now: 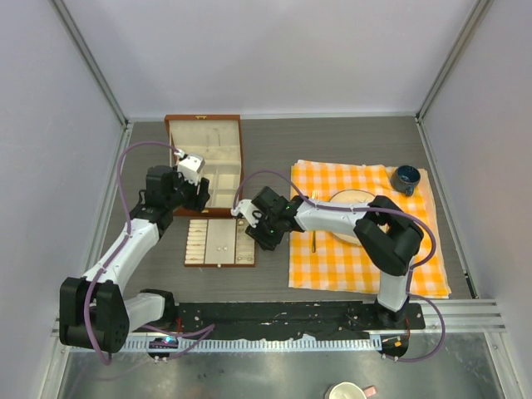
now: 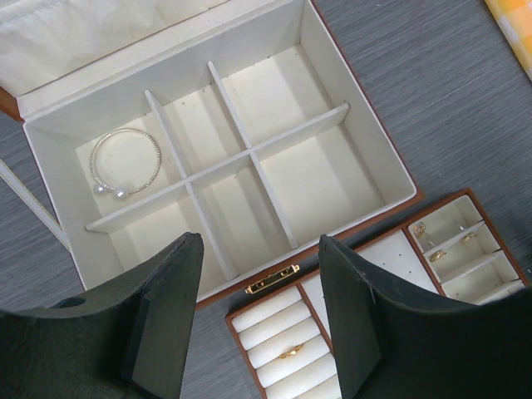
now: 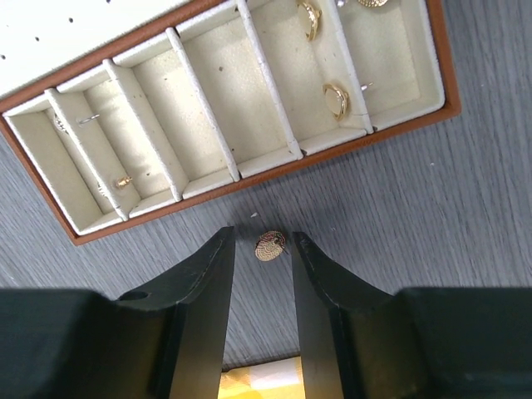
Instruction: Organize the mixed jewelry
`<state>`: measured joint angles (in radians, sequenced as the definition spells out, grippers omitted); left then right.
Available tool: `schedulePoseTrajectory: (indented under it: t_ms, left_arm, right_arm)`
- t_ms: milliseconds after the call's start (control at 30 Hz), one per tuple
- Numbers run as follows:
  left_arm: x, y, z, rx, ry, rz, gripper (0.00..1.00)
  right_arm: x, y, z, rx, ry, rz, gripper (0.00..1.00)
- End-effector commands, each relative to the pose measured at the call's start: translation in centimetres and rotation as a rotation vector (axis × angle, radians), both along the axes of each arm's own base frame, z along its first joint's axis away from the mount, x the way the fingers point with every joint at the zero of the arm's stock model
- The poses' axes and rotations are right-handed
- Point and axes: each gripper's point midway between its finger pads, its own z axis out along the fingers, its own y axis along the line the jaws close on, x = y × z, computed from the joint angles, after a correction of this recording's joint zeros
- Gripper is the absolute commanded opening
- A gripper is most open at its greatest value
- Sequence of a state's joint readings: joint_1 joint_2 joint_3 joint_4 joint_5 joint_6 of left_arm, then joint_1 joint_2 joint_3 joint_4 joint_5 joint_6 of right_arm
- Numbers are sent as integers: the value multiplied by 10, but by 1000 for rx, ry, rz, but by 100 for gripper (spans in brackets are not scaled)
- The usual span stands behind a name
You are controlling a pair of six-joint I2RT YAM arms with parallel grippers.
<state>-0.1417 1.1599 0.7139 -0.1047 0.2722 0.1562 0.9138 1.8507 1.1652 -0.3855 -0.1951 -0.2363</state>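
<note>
A small round gold stud (image 3: 270,245) lies on the grey table just outside the brown tray (image 3: 249,177). My right gripper (image 3: 262,239) is open with the stud between its fingertips, the right fingertip (image 3: 301,245) almost against it. Gold earrings (image 3: 337,100) sit in the tray's slots. A silver hoop bracelet (image 2: 125,162) with two pearl ends lies in a far-left compartment of the open wooden box (image 2: 366,133). My left gripper (image 2: 260,241) hovers open and empty over the box's near edge. A gold ring (image 2: 291,352) rests in the tray's ring rolls.
An orange checked cloth (image 1: 366,249) lies to the right with a plate (image 1: 353,204), a dark blue mug (image 1: 407,179) and gold cutlery (image 1: 313,241). The box (image 1: 204,158) stands behind the tray (image 1: 220,243). Grey walls enclose the table.
</note>
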Motion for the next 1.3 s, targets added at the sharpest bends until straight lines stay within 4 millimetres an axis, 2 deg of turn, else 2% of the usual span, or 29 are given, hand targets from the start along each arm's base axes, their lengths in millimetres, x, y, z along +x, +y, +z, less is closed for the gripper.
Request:
schedulePoseTrajectory:
  t_ms: [0,567,733,867,1000,1267]
  left_arm:
    - [8,-2,21,-28,-71,-5,63]
    - [7,-3,19,-24,-67,-11,63]
    - [7,-1,19,-23,-67,-6,63]
    - [9,1,22,-38,-68,4,63]
    - [10,2,25,-61,-65,15,63]
    - [11,11,27,-96,-60,41,64]
  right_arm:
    - [11,17,14,50,-49,3,39]
    - [12,15,11,24,-62,-8,27]
    - [11,13,12,17,-61,-8,17]
    - [13,14,20,25,-72,-7,8]
    - [19,18,39,45,-107,-4,3]
    - [31,27,79,87,-174,1,1]
